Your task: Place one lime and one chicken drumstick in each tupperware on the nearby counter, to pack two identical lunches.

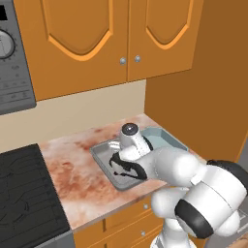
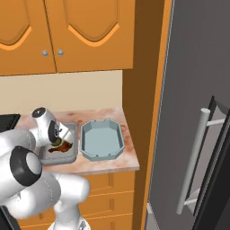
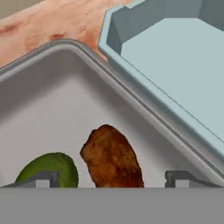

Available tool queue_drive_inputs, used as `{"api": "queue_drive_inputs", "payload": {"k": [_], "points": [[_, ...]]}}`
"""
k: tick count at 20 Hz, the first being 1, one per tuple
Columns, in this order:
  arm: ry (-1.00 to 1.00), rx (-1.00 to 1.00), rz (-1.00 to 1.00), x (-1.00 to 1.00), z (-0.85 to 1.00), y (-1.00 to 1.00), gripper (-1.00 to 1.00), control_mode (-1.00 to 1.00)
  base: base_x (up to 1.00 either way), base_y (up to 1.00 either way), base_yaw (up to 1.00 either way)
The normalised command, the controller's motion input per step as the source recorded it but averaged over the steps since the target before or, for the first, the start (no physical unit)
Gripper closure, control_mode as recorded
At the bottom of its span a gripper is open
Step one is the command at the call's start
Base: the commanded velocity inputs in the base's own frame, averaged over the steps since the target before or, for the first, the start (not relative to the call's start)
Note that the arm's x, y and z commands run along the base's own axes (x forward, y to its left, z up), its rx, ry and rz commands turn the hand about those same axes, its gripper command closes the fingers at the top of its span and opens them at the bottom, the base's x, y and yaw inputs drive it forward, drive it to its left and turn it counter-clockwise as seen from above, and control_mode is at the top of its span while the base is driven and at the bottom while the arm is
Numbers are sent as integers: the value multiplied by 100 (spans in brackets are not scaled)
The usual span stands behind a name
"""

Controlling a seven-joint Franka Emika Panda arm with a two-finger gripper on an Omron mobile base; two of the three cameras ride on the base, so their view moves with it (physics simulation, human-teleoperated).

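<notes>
Left base view: white arm reaches over the pinkish-beige mottled stone counter (image 1: 72,169), wrist above the grey rectangular tupperware (image 1: 104,156); pale blue-green octagonal tupperware (image 1: 167,137) just beside it.

Right base view: reddish-brown chicken drumstick (image 2: 63,148) lies in the grey box, octagonal one looks bare.

Hand view: two-finger gripper (image 3: 113,178) spread wide, holding nothing; drumstick between the fingertips, small round green lime (image 3: 50,168) by one tip. First lunch looks filled but still open; next move is probably lifting clear to fetch the lid.
</notes>
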Motion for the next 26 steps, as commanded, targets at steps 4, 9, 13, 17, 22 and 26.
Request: {"api": "queue_drive_inputs", "payload": {"k": [4, 9, 13, 17, 22, 26], "points": [[-15, 3, 0, -34, 84, -2, -100, -100, 0, 0, 0], [-26, 3, 9, -97, 100, -3, -100, -100, 0, 0, 0], [-25, 0, 25, -100, 91, -15, -100, -100, 0, 0, 0], [-13, 2, 33, -100, 52, -11, -100, -100, 0, 0, 0], [0, 0, 0, 0, 0, 0, -100, 100, -100, 0, 19], [0, 0, 0, 0, 0, 0, -100, 100, -100, 0, 4]]}}
